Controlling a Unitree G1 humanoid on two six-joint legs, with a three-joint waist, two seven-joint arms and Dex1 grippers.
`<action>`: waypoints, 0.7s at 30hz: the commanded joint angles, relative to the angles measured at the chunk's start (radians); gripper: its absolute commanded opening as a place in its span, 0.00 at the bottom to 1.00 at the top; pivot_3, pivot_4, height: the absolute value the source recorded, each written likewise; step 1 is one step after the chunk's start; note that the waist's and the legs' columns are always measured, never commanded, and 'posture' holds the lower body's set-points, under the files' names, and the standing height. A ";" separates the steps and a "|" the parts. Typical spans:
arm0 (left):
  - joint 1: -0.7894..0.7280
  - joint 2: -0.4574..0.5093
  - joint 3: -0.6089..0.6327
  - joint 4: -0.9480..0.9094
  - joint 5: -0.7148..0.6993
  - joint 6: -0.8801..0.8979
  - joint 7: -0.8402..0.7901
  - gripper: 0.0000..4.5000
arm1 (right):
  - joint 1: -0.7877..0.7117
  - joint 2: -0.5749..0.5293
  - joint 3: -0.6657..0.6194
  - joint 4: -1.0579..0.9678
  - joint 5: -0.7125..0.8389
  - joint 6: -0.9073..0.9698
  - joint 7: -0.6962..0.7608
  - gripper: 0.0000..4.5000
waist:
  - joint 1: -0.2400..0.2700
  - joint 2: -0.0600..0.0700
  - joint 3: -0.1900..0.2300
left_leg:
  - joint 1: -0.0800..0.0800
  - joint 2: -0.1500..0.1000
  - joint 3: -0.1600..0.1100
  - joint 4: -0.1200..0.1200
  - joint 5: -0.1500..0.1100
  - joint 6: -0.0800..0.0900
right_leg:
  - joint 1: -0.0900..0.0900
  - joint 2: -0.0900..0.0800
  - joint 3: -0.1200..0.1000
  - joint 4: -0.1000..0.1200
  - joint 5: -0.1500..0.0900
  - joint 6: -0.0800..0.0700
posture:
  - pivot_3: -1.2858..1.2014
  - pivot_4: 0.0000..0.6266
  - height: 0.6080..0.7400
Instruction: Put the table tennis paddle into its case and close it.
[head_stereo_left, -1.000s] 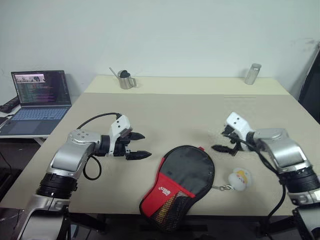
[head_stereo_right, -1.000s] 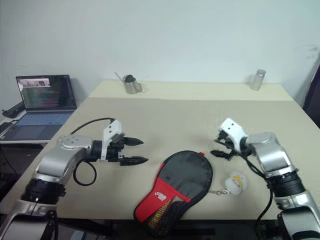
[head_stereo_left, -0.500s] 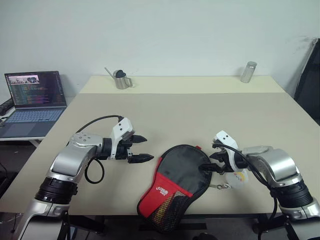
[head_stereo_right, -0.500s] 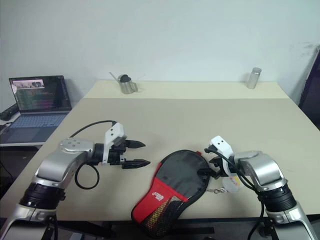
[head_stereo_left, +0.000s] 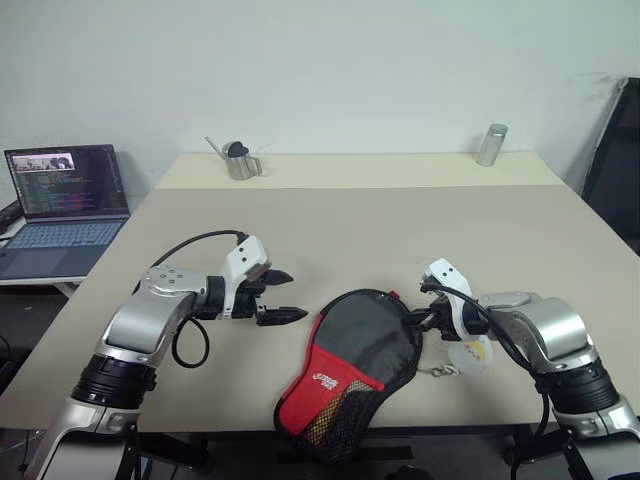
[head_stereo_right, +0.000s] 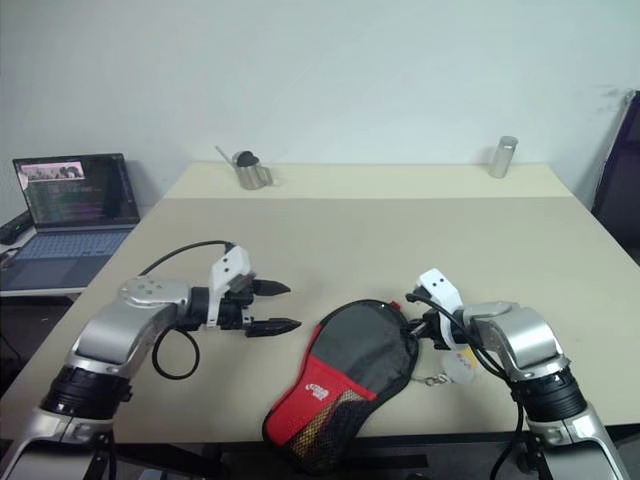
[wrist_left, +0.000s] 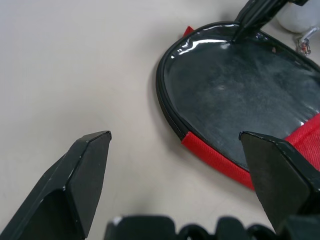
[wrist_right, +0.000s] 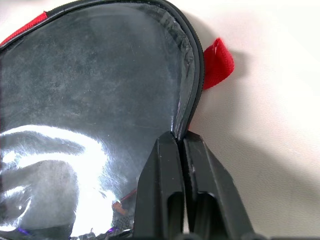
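laptop: cut off at frame edge, screen text illegible | case: lower end past table edge | logo: unreadable

Office or lab (laptop; table)

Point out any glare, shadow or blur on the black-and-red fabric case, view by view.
Right wrist view: broad white glare on the black-and-red fabric paddle case, a soft shadow beside its red tab, near fingers out of focus. Left wrist view: a thin glare streak by the case's rim, fingers blurred. Left eye view: even light, no glare.
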 joint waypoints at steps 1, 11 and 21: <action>-0.006 0.004 0.004 -0.005 0.006 -0.019 0.007 1.00 | -0.040 -0.004 0.025 0.050 -0.028 -0.067 -0.026 0.01 | -0.006 0.000 0.000 | 0.000 0.000 0.000 0.000 0.000 0.000 | 0.000 0.000 0.000 0.000 0.001 -0.001 | 0.52 0.24 1.00; -0.011 0.000 0.003 0.003 0.016 -0.030 0.022 1.00 | -0.277 0.016 0.189 0.429 -0.198 -0.464 -0.013 0.01 | -0.020 0.001 0.002 | 0.018 0.001 0.003 -0.001 0.004 0.005 | 0.018 0.003 -0.001 -0.002 0.005 0.003 | 0.52 0.24 1.00; 0.013 0.005 0.012 -0.019 0.016 -0.026 0.049 1.00 | -0.492 0.124 0.258 0.920 -0.346 -0.964 0.140 0.01 | -0.019 0.001 0.002 | 0.014 0.002 0.003 -0.003 0.008 -0.001 | 0.012 0.006 0.002 -0.005 0.010 -0.001 | 0.52 0.24 1.00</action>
